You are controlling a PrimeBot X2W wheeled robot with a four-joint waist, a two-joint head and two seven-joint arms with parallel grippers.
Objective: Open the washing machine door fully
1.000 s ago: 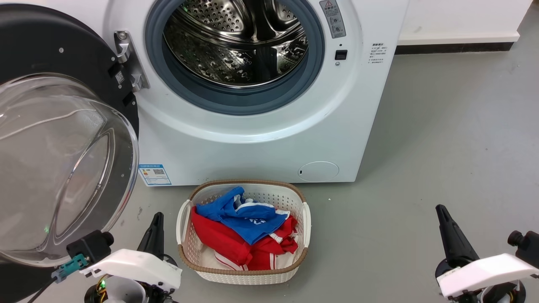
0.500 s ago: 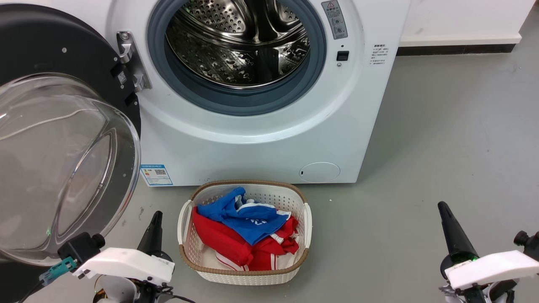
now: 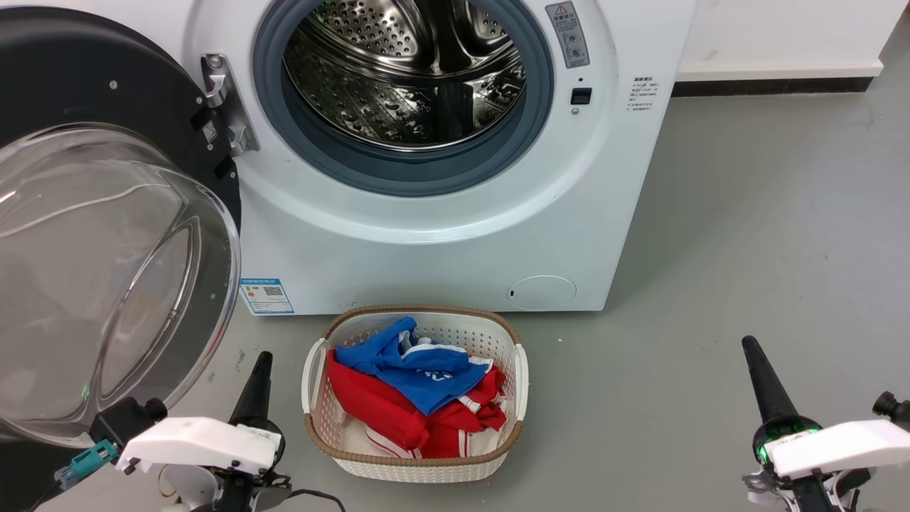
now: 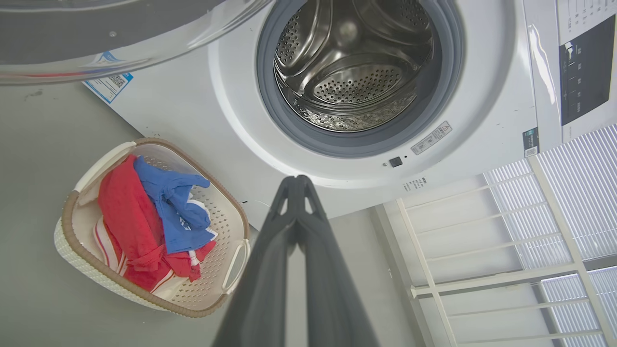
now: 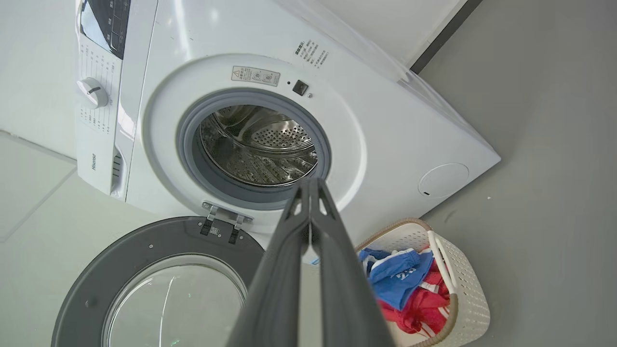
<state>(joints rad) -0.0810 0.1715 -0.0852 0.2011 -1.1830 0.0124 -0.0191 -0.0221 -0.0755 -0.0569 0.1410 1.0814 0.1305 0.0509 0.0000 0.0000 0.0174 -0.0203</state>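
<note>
The white washing machine (image 3: 441, 242) faces me with its steel drum (image 3: 405, 71) exposed. Its door (image 3: 78, 85), a black disc with a clear domed window (image 3: 106, 270), hangs swung wide to the left on its hinge (image 3: 226, 107). My left gripper (image 3: 259, 363) is shut and empty, low at the left, just below the door's glass and beside the basket. My right gripper (image 3: 752, 350) is shut and empty at the lower right, well clear of the machine. The right wrist view shows the door (image 5: 144, 250) lying open, the machine (image 5: 385, 120) and the gripper's (image 5: 308, 185) tips together. Left gripper (image 4: 296, 182) tips meet too.
A white laundry basket (image 3: 313, 363) with red and blue clothes (image 3: 412, 391) sits on the grey floor right in front of the machine, between my arms. A white wall with a dark skirting (image 3: 768, 82) runs behind at the right. A white rack (image 4: 506, 241) stands beside the machine.
Both grippers have stayed almost still near the bottom of the head view. The whole picture has shifted slightly right, so the camera moved. The door keeps the same open angle.
</note>
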